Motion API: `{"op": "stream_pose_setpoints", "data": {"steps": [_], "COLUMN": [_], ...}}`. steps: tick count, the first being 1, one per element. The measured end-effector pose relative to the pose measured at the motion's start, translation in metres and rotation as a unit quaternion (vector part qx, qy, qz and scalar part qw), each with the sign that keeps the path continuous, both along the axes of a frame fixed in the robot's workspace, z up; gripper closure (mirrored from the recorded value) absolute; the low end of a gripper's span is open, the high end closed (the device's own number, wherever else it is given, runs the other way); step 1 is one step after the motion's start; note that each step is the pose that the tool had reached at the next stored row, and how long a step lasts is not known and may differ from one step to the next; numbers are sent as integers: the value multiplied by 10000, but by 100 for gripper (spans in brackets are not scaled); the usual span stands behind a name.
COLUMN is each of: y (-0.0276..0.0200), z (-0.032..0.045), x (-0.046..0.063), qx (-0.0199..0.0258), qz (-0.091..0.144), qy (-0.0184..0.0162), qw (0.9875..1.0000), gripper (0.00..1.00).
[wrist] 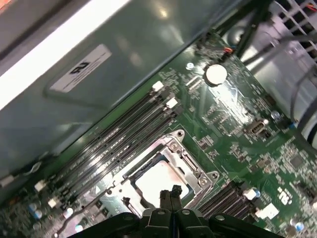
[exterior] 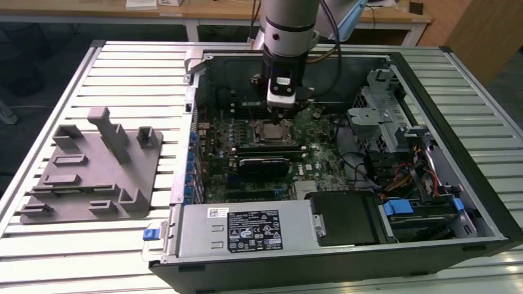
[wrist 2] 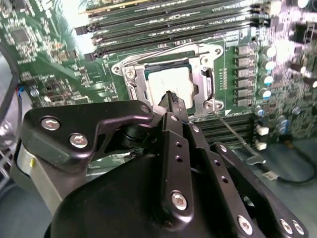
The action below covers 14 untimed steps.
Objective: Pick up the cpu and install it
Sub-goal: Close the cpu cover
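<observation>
The cpu (wrist 2: 173, 82) is a small silvery square lying flat inside the metal socket frame (wrist 2: 130, 74) of the green motherboard (exterior: 315, 153). It also shows as the cpu (wrist: 156, 181) in the first wrist view and the cpu (exterior: 272, 130) in the exterior view. My gripper (wrist 2: 171, 99) hangs just above the cpu's edge, fingertips (wrist: 165, 194) pressed together and shut with nothing between them. In the exterior view the gripper (exterior: 280, 105) stands over the socket inside the open computer case.
Rows of memory slots (wrist 2: 173, 25) run along one side of the socket, and a thin wire lever (wrist 2: 233, 131) sticks out on another. A grey fixture tray (exterior: 90, 171) with upright posts lies at the exterior view's left. The drive cage and cables (exterior: 400, 153) crowd the case's right.
</observation>
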<state>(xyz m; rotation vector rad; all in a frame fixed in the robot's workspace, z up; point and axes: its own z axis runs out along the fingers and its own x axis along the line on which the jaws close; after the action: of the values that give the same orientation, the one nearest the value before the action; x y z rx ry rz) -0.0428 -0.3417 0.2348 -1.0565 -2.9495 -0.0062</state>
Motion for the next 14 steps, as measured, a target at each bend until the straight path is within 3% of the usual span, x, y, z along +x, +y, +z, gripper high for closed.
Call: {"op": "stream_pose_setpoints", "data": {"steps": [3,7,10,14], "y": [0,0,0,0], "z": [-2,-4,-6,-8], "x": [0,0,0,0], "qx": [0,0,0,0], "qz": [270,637,906,1269], "qy": [0,0,0,0], "qw": [9996,9980,9959,9919], "gripper": [89,89,89,89]}}
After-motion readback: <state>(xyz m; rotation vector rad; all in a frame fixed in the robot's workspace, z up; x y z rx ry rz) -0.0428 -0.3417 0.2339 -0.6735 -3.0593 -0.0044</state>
